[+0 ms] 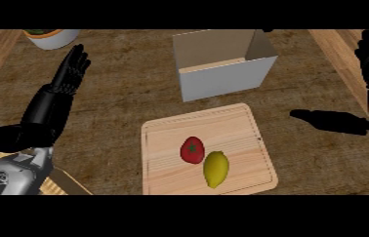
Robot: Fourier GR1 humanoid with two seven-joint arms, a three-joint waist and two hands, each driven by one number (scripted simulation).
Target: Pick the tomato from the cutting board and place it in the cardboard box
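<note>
Resting at far left, left hand (70, 72), fingers straight and up, holding nothing. White pot (52, 36) at top left corner. Centre, on cutting board (238, 121): tomato (192, 149), touching yellow lemon-like fruit (215, 168) on its right. Behind the board, cardboard box (223, 65), open-topped, apart from it. Far right, right hand (333, 121), fingers extended toward the left, low over the counter (130, 109), well apart from tomato.

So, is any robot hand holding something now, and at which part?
Nothing is held. The left robot hand is open with straight fingers, the right robot hand is open too, and the tomato lies on the cutting board.
</note>
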